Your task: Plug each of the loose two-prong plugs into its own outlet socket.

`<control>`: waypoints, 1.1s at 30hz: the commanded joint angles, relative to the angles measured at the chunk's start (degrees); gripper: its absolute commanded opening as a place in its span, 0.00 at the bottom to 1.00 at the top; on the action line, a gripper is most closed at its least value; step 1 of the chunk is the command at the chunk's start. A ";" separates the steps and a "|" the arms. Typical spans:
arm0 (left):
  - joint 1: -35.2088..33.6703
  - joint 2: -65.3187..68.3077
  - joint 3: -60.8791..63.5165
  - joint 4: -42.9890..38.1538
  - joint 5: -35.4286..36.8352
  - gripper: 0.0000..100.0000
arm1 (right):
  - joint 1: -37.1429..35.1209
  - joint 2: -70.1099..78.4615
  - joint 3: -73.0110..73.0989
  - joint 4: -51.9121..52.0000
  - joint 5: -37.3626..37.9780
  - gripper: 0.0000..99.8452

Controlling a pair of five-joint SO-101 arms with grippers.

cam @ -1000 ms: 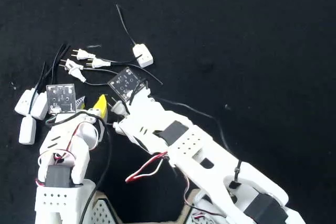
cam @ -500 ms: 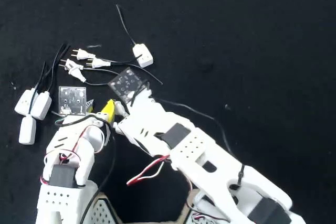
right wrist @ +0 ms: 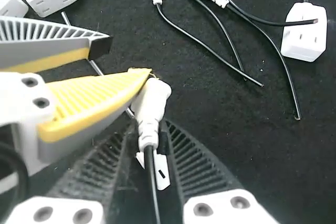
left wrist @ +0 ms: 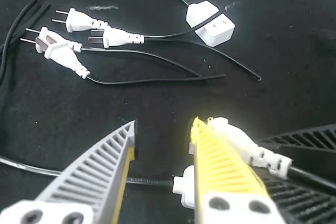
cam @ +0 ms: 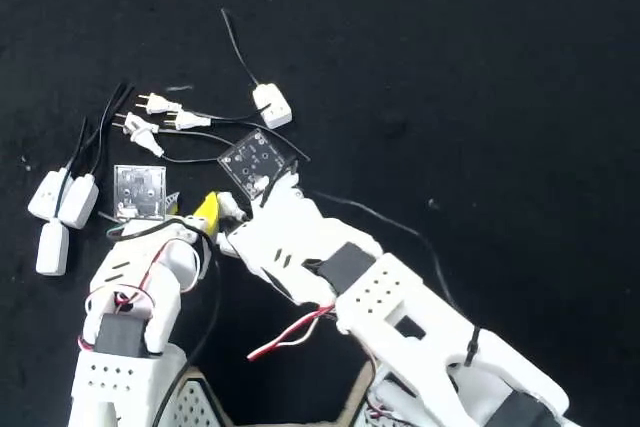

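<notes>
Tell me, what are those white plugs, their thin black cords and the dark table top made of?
The plugs look like smooth moulded white plastic, with silvery metal prongs. The cords seem rubbery or vinyl-coated: thin, matte black, bending in loose curves. The table top is probably covered in black cloth or felt, dull and faintly speckled with lint.
</notes>
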 commanded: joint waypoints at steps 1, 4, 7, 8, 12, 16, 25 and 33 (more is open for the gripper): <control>1.27 0.62 -0.31 -0.09 -0.62 0.18 | -0.62 -2.68 -0.66 -2.02 -0.70 0.01; 1.27 0.62 0.31 -0.09 -0.62 0.18 | -0.70 -2.68 -0.31 -3.60 -3.16 0.01; 1.27 0.62 0.48 -0.09 -0.53 0.18 | -0.70 -2.68 1.19 -6.42 -5.10 0.01; 1.27 0.62 0.48 -0.09 -0.53 0.18 | -0.70 -2.68 1.63 -7.12 -5.19 0.01; 1.27 0.62 0.48 -0.09 -0.35 0.18 | -0.70 -2.68 2.07 -7.91 -5.36 0.01; 1.36 0.62 0.48 -0.09 -0.35 0.18 | -0.70 -2.68 2.07 -8.00 -5.45 0.01; 1.45 0.53 1.19 -0.44 -0.26 0.18 | -1.05 -2.86 2.07 -8.09 -9.14 0.01; 1.45 0.44 1.71 -0.44 -0.26 0.18 | -0.97 -2.77 2.07 -8.09 -10.73 0.01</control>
